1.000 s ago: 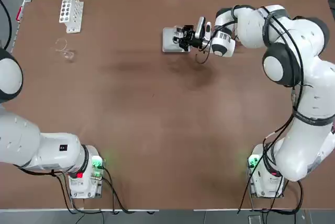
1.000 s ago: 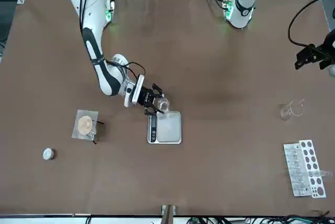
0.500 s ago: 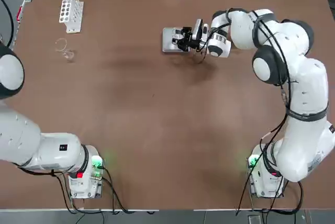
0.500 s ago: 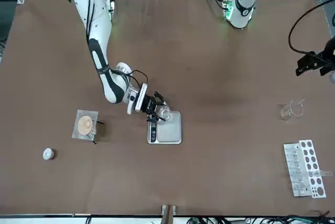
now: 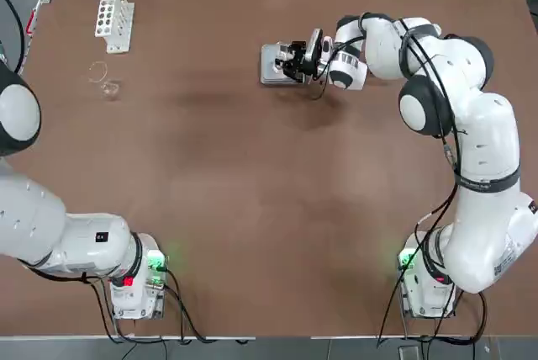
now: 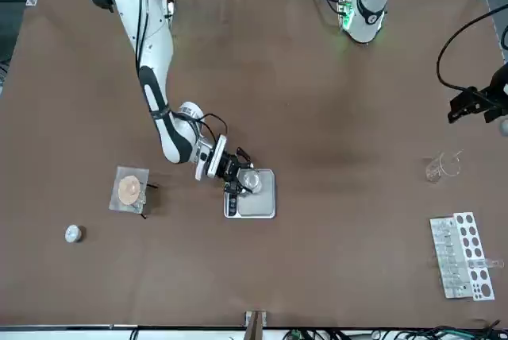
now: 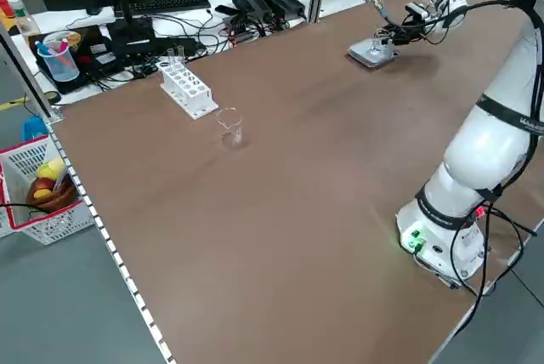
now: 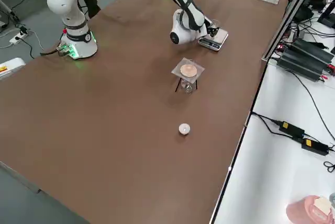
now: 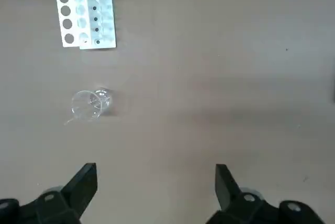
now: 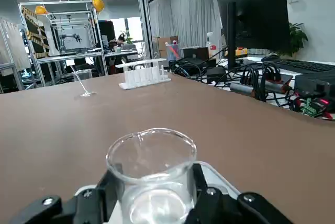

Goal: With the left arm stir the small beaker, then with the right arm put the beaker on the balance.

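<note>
Top: test-tube rack [image 5: 113,16] & spouted vessel [image 5: 105,82] far left on surface [image 5: 252,209], well apart from balance [image 5: 273,64]; front: right gripper [image 6: 240,179] jaws pinch small beaker [image 6: 251,180] over balance plate; left wrist: left gripper [image 9: 156,182] jaws spread, empty.

top: overhead, looking straight down, arm bases at the lower edge.
front: raised, across the table, facing the robot.
sides: raised, diagonal, from either flank.
wrists: close behind each gripper's fingers.
shared: top and front both show the balance [image 5: 277,64] and test-tube rack [image 5: 113,17].
</note>
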Controlling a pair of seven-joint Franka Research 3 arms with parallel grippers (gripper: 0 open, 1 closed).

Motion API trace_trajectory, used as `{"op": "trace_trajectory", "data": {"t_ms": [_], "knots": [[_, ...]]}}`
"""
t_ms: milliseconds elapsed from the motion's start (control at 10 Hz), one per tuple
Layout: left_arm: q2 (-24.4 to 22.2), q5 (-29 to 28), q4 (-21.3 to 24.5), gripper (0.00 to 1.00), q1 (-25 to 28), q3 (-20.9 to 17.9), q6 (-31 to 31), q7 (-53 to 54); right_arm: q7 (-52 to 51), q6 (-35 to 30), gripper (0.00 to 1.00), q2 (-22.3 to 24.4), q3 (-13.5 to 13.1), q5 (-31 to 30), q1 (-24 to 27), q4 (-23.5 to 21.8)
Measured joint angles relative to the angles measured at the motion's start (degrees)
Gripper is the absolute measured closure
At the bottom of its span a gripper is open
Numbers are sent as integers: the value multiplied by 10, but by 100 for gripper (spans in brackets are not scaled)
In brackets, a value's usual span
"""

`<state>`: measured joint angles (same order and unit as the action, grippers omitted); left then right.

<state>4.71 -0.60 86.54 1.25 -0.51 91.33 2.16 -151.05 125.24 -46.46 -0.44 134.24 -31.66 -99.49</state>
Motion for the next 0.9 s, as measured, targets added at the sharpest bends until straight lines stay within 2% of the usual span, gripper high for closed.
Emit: {"op": "trace_trajectory", "data": {"t_ms": [300,500,600,800,900], "knots": [[0,0,0,0,0,0,0,0,0,0,41,-5,0,2,0,4],[0,0,0,0,1,0,2,0,9,0,37,-5,0,3,0,6],[1,0,0,0,1,0,2,0,11,0,29,-5,-1,3,0,7],[3,0,0,0,2,0,3,0,12,0,1,-5,-3,4,0,7],[4,0,0,0,2,0,3,0,13,0,0,-5,-3,4,0,7]]}}
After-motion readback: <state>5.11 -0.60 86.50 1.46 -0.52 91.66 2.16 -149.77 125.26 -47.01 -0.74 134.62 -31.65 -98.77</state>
